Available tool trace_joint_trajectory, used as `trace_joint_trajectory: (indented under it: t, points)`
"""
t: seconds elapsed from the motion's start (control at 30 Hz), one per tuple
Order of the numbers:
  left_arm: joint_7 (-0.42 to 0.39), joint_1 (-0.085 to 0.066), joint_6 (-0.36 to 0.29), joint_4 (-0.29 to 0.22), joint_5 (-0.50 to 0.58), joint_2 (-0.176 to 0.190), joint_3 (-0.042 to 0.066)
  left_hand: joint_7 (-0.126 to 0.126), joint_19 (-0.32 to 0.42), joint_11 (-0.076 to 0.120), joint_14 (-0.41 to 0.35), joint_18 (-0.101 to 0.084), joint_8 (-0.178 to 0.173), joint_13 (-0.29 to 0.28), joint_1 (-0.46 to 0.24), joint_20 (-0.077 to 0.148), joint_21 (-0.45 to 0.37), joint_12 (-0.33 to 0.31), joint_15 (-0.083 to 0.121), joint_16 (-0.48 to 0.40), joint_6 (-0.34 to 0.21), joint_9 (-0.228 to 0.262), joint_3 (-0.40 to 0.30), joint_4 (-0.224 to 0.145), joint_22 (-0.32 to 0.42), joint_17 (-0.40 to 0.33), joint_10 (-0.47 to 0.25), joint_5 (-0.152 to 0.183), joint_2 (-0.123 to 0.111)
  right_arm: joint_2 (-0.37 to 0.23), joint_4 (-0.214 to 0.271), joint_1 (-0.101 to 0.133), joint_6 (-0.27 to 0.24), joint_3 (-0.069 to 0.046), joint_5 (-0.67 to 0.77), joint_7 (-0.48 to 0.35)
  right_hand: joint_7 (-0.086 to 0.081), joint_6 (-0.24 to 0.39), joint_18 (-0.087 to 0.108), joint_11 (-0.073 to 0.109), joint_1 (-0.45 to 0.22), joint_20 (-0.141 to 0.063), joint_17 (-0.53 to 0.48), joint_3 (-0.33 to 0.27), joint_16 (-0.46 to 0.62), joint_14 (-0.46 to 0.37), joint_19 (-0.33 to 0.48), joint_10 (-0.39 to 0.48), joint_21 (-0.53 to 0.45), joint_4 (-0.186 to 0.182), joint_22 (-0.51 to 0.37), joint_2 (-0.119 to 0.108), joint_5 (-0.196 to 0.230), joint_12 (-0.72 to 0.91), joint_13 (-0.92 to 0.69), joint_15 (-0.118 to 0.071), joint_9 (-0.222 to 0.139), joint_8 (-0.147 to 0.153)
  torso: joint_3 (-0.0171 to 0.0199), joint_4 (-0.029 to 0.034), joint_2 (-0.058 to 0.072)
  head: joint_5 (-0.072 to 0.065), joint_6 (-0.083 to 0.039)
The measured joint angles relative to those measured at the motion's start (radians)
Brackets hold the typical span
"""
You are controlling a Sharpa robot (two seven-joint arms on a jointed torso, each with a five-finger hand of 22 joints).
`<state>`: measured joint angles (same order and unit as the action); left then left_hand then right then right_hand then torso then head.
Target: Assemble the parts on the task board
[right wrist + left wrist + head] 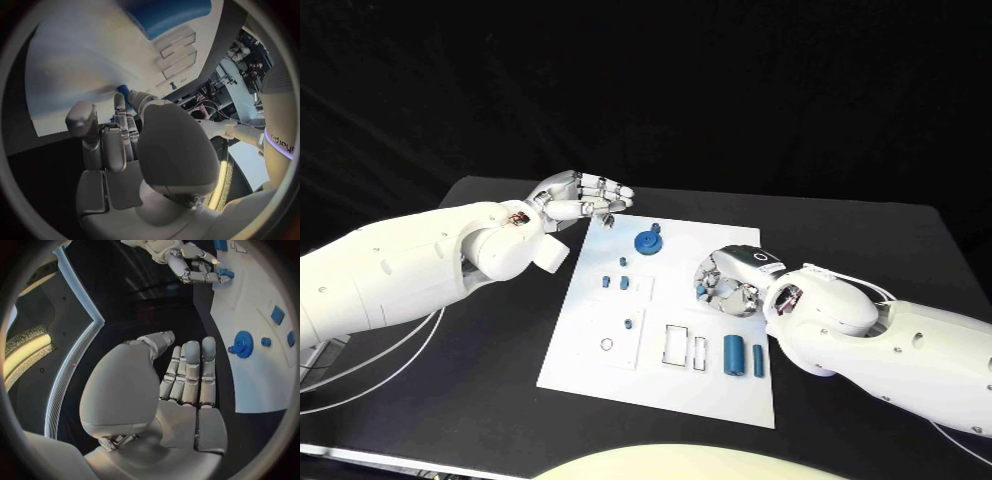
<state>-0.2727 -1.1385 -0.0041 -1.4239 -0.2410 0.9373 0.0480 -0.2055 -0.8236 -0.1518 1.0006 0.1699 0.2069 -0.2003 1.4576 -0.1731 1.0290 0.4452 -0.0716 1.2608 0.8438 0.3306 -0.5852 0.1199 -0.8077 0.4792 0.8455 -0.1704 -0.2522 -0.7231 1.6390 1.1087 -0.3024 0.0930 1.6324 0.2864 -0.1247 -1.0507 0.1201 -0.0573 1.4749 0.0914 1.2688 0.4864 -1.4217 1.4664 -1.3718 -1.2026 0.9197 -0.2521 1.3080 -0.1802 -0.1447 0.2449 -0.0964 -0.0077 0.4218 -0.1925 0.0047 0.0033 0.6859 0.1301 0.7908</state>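
Head view: right hand [730, 281] is pinching a small blue peg [226, 273] over the white board [589, 345] on the counter [473, 400]; left hand [577, 198] is hovering unclenched, holding nothing. Pegs are likely light, rigid and slick; fingertip grip at mid-length is advisable.

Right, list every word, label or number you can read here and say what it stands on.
"Sharpa", likely; sideways and warped: on the robot's white body.
No lettering shows on the task board, the blue parts, the left robot hand or the right robot hand, which pinches a blue part.
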Motion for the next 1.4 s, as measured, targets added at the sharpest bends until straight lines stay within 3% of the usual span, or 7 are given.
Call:
trace_joint_trajectory:
  t: [0.33, 0.8, 1.03, 1.17, 1.4]
  points:
    - [0.001, 0.000, 0.001, 0.002, 0.000, -0.001, 0.000, 0.000, 0.000, 0.004, 0.000, 0.000, 0.000, -0.002, 0.000, 0.000, 0.000, 0.007, 0.000, 0.000, 0.000, 0.000, -0.003, -0.003, 0.000, -0.003, -0.004, 0.000, 0.000, -0.018, 0.022, -0.003, -0.024, 0.001, 0.002, 0.004, 0.007, -0.007, 0.000, 0.004, -0.006, -0.004, 0.003, 0.033, 0.000, 0.000, -0.004, -0.018, 0.007, 0.022, 0.000, 0.007, -0.003, -0.002, -0.007, -0.007, 0.003, -0.009, -0.0006, -0.0007, -0.001, 0.002, -0.002]
    - [0.001, 0.000, 0.002, 0.006, 0.000, -0.002, 0.000, 0.000, 0.000, 0.004, 0.000, 0.000, 0.000, -0.002, 0.000, 0.000, 0.000, 0.007, 0.000, 0.000, 0.000, 0.000, -0.003, -0.003, 0.000, -0.003, -0.004, 0.000, 0.000, -0.075, 0.131, 0.021, -0.085, -0.011, -0.054, 0.002, 0.005, -0.009, 0.001, 0.004, -0.009, -0.007, 0.005, 0.037, -0.004, 0.000, -0.007, -0.025, 0.016, 0.021, 0.000, 0.014, -0.002, -0.006, -0.008, -0.007, 0.003, -0.009, -0.0018, -0.0024, -0.002, 0.001, -0.009]
    - [0.001, 0.000, 0.002, 0.007, 0.000, -0.003, 0.000, 0.000, 0.000, 0.000, 0.000, 0.000, 0.000, -0.002, 0.000, 0.000, 0.000, 0.007, 0.000, 0.004, 0.000, 0.000, -0.003, -0.003, 0.000, -0.004, -0.008, 0.000, 0.000, -0.064, 0.170, 0.022, -0.106, -0.012, -0.100, -0.002, 0.005, -0.008, 0.001, 0.005, -0.009, -0.007, 0.007, 0.038, -0.004, 0.000, -0.007, -0.027, 0.016, 0.022, 0.000, 0.014, -0.002, -0.006, -0.008, -0.007, 0.003, -0.009, -0.0018, -0.0024, -0.002, 0.004, -0.011]
    - [0.001, 0.000, 0.003, 0.009, 0.000, -0.005, 0.000, 0.000, 0.000, 0.000, 0.000, 0.000, 0.000, -0.002, 0.000, 0.000, 0.000, 0.007, 0.000, 0.004, 0.000, 0.000, -0.003, -0.003, 0.000, -0.004, -0.008, 0.000, 0.000, -0.033, 0.178, 0.010, -0.114, -0.013, -0.121, -0.009, 0.006, -0.008, 0.002, 0.005, -0.009, -0.007, 0.007, 0.039, -0.004, 0.000, -0.007, -0.027, 0.016, 0.021, 0.000, 0.014, -0.002, -0.006, -0.008, -0.007, 0.003, -0.009, -0.0018, -0.0024, -0.002, 0.009, -0.010]
    - [0.001, 0.001, 0.003, 0.012, 0.000, -0.013, -0.001, 0.000, 0.000, 0.000, 0.000, 0.000, 0.000, -0.001, 0.000, 0.000, 0.000, 0.007, 0.000, 0.004, 0.000, 0.000, -0.003, -0.003, 0.000, -0.004, -0.007, 0.000, 0.000, 0.049, 0.161, -0.048, -0.131, -0.011, -0.156, -0.031, 0.007, -0.007, 0.002, 0.005, -0.009, -0.007, 0.003, 0.046, -0.004, 0.000, -0.007, -0.027, 0.008, 0.023, 0.000, 0.014, 0.000, -0.010, -0.009, -0.007, 0.003, -0.009, -0.0012, -0.0018, -0.002, 0.021, -0.008]
